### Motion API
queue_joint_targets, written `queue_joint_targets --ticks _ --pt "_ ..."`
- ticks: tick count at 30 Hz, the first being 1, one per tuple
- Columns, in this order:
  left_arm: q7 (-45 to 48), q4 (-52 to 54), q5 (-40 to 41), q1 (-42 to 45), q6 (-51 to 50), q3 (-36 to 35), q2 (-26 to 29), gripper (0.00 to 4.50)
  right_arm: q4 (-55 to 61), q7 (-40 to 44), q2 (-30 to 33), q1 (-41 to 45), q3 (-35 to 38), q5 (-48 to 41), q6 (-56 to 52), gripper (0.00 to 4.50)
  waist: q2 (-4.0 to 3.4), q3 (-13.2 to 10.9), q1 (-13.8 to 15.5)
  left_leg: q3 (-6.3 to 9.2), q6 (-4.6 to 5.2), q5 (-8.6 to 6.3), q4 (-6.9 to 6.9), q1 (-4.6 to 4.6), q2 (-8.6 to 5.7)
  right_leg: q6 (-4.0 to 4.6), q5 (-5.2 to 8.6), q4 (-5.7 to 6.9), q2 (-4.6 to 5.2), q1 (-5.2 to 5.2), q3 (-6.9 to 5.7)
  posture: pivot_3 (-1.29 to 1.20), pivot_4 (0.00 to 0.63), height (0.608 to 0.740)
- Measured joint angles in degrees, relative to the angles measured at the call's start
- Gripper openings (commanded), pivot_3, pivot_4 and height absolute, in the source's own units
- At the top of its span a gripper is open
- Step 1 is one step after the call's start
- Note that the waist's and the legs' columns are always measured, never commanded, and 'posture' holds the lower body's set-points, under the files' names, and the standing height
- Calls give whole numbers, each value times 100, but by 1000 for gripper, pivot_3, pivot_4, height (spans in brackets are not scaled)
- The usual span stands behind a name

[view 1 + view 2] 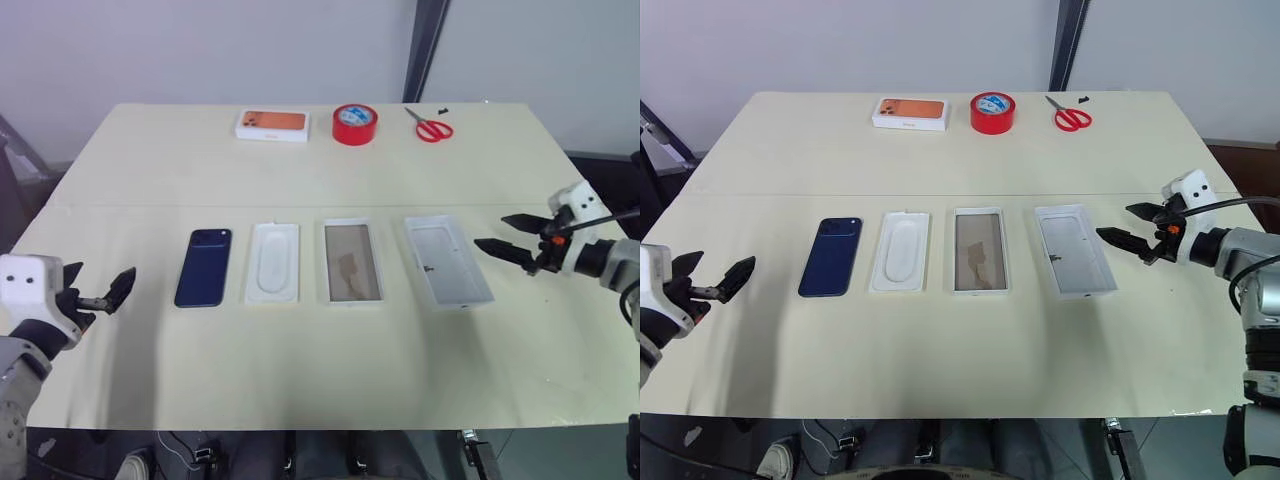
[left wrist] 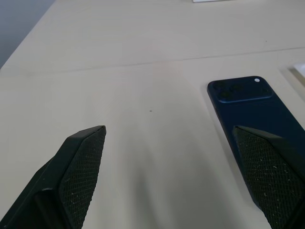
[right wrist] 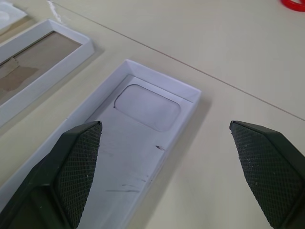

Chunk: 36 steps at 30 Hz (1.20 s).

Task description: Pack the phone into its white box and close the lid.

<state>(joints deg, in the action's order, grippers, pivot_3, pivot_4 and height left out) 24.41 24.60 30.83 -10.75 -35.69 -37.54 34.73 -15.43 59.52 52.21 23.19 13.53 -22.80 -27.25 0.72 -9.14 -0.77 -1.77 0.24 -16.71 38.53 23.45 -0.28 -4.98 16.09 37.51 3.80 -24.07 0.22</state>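
We see, along far edge of cream surface [image 1: 300,370]: white box with orange phone picture [image 1: 272,125], red tape roll [image 1: 355,124], red-handled scissors [image 1: 431,127]; white insert with rounded recess [image 1: 273,262] nearer.

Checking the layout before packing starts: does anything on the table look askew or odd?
Mostly tidy. The white shell nearest the right gripper lies slightly skewed against the straight row of phone, insert and tray.

Navy-blue phone [image 1: 204,267], red tape roll [image 1: 355,124]

Navy phone [image 1: 203,267] flat, leftmost; white box [image 1: 352,261], lid [image 1: 447,261] rightward.
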Motion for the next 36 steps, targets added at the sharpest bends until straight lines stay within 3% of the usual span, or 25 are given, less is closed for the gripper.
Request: queue_joint_targets --ticks 12,17,20,24,26,32,36 --pt "-220 494 311 59 -370 102 -12 4475 192 -30 -110 -13 -85 1 -103 4495 0 0 0 0 0 1 0 0 0 0 0 0 0 1 0 0 150 725" --pt "-651 1089 1022 727 -891 535 -392 4475 607 -38 -248 130 -339 -7 -189 4495 0 0 12 1 0 1 8 0 -1 -2 -1 3 -1 5 -2 0 150 725" --pt "-1047 1452 1424 1245 -1286 1027 -552 4475 1112 -88 -436 238 -434 -116 -364 4495 0 0 12 1 0 1 10 0 -1 -4 -2 5 -4 6 -4 0 150 725" --pt "-1644 1673 1460 1842 -1996 2216 -717 4475 2179 -164 -791 173 -807 -287 -571 4495 2 -1 10 3 1 1 18 1 -1 -5 -2 10 -12 9 -4 0 150 725" --pt "-1930 1666 1480 2075 -2297 2437 -813 4475 2530 -245 -942 149 -969 -337 -661 4495 2 -1 3 4 1 1 27 1 0 -5 -2 19 -15 8 -3 0 150 725" --pt "-2844 1086 1668 2925 -3697 2394 -1269 4475 3378 -511 -1108 47 -1327 -372 -908 4495 6 -3 27 8 5 -1 48 4 -2 -6 -1 33 -19 9 -6 0 150 725" --pt "-3404 401 1681 3659 -4604 1712 -1923 4475 3860 -520 -1008 -106 -1612 -257 -883 4495 12 -4 44 10 6 -1 56 5 -3 -7 -1 35 -22 11 -11 0 150 725"
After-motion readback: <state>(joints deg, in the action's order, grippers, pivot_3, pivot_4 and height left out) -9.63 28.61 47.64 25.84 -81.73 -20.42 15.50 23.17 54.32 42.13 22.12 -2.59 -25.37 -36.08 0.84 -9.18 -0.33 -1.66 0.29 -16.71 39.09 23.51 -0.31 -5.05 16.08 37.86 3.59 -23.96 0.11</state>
